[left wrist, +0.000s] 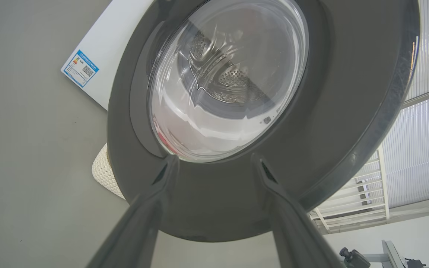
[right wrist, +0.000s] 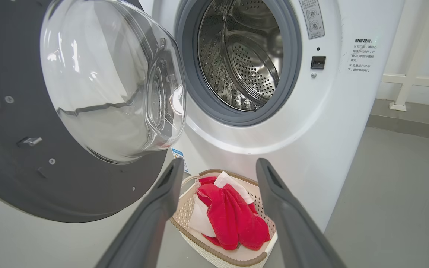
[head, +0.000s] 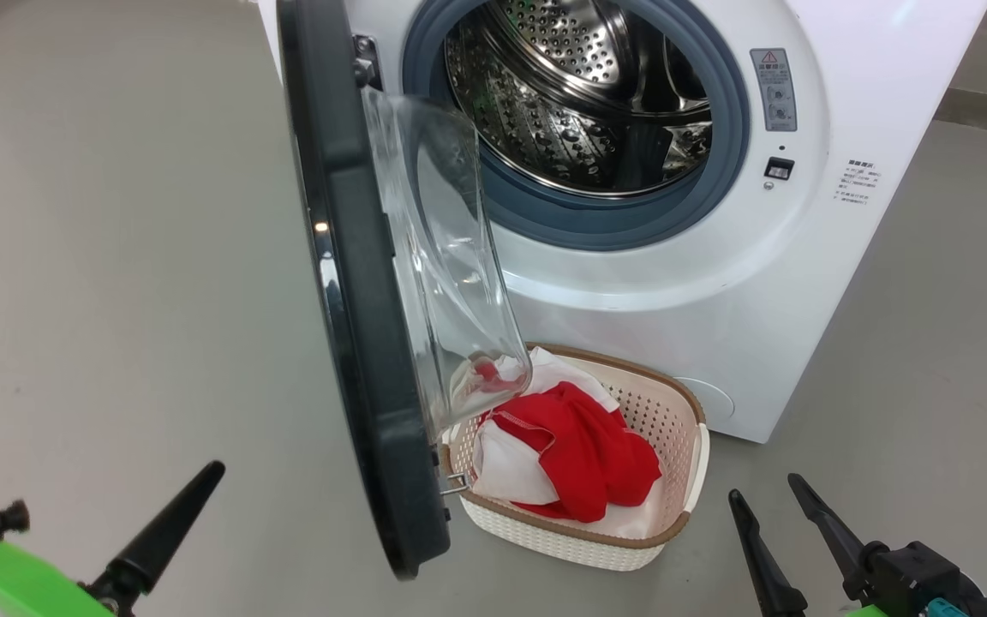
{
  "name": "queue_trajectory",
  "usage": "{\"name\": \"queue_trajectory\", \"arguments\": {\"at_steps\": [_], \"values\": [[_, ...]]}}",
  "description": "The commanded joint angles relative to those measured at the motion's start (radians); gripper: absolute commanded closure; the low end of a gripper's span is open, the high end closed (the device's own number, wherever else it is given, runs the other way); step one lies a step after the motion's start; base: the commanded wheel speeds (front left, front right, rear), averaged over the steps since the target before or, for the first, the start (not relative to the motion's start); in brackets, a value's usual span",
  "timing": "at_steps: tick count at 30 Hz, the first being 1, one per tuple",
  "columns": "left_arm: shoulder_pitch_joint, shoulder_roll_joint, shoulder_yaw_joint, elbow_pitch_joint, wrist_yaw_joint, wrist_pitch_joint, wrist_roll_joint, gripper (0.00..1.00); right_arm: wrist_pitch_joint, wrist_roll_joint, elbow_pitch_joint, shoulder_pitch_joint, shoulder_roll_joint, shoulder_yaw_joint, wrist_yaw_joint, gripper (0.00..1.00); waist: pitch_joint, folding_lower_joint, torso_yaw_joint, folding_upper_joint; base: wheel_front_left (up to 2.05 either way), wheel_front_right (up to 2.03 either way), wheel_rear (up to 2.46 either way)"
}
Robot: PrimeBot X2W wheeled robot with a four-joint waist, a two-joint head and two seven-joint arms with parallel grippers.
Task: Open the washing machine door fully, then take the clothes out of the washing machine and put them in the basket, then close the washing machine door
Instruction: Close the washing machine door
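The door (head: 356, 343) stands swung out from the machine (head: 716, 300), nearly edge-on through the centre-left of the head view, which leaves the mouth of the drum (head: 579, 103) clear at the top. As far as we can see into the drum, nothing is left in it. The basket (head: 682, 403) sits on the floor at lower centre, right under that mouth and close against the machine's front, a short drop for anything pulled out. The clothes (head: 579, 446) lie heaped in it, red over white. The door's lower edge crosses the basket's left side in the head view, and we cannot tell whether the two touch. Our left gripper (left wrist: 214, 160) has its fingers spread with nothing between them. In its wrist view they point at the door's outer face, and in the head view's lower left the one finger in view stands apart from the rim. We judge that it is placed to push the door shut, the one step left. Our right gripper (head: 763, 487) is also spread and empty at lower right, beside the basket and out of the door's path.
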Motion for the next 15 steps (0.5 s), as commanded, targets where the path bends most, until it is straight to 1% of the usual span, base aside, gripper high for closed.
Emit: {"name": "queue_trajectory", "arguments": {"at_steps": [1,6,15], "values": [[-0.021,0.027,0.042,-0.013,-0.007,-0.018,-0.003,0.0,-0.006,0.009,-0.021,-0.017,-0.013,0.022,0.008,0.0,-0.002,0.0,0.001,0.0,0.0,0.0,0.0],[0.022,-0.003,0.034,0.027,-0.007,-0.105,-0.008,0.0,-0.006,0.011,-0.018,-0.017,-0.015,0.024,0.008,0.0,-0.006,0.0,0.002,0.0,0.0,0.0,0.0],[0.074,-0.019,0.007,0.087,-0.007,-0.253,0.012,0.0,-0.006,0.014,-0.011,-0.012,-0.02,0.021,0.008,0.0,-0.01,0.0,0.001,0.0,0.0,0.0,0.0]]}}
